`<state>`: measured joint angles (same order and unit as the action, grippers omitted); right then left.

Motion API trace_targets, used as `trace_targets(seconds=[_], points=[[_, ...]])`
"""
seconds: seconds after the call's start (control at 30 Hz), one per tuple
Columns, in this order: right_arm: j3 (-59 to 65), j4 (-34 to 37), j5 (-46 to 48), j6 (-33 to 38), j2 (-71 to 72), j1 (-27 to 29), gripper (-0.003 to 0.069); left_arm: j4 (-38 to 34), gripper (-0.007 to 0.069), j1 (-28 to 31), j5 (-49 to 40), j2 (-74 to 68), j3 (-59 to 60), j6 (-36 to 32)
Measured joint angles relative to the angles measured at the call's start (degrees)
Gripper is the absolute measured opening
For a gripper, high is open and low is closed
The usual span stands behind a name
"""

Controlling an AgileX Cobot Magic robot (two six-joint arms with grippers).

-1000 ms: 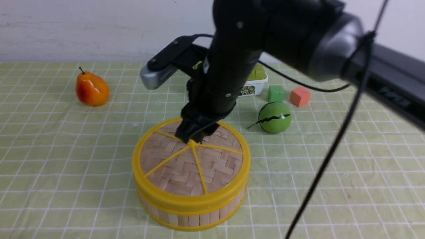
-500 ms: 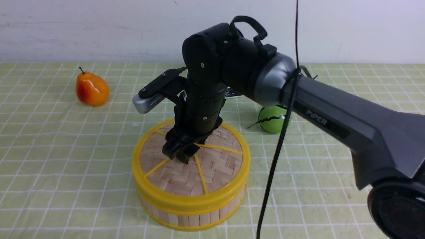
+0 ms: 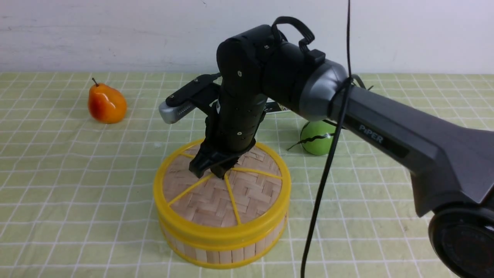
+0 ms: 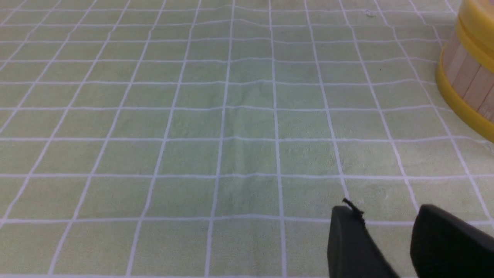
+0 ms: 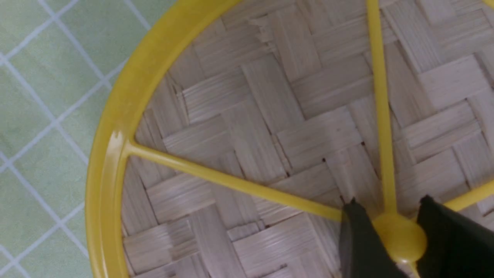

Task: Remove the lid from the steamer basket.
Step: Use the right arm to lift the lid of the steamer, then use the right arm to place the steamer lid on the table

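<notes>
The lid (image 3: 208,202) is woven of matt bamboo strips, rimmed in glossy plastic. The basket (image 3: 227,255) is walled with wooden slats. The worktop (image 3: 69,181) is covered by matt cloth.

A pale green cloth (image 4: 231,127) crossed by thin white lines fills nearly the whole frame, lying flat but for a few soft ripples. At one edge a part of the steamer basket (image 4: 469,73) stands on the cloth: a curved wall of upright tan wooden slats between yellow bands, the lower band resting on the fabric. The left gripper (image 4: 382,210) shows as two black fingers (image 4: 347,243) in one corner, near the basket but apart from it. The fingers stand apart with only cloth showing between them.
</notes>
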<state>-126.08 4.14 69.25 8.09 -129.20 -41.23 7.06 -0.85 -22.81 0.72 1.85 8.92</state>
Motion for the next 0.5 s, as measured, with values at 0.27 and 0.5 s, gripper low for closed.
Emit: trace_targets(seconds=[0.27,0.5], points=[[-0.06,0.31,-0.17,0.53,0.65,0.06,0.0083,0.00,0.0239,0.00,0.00,0.00,0.00,0.00],[-0.01,-0.96,1.74,2.38,10.90,0.06,0.0083,0.00,0.0239,0.00,0.00,0.00,0.00,0.00]])
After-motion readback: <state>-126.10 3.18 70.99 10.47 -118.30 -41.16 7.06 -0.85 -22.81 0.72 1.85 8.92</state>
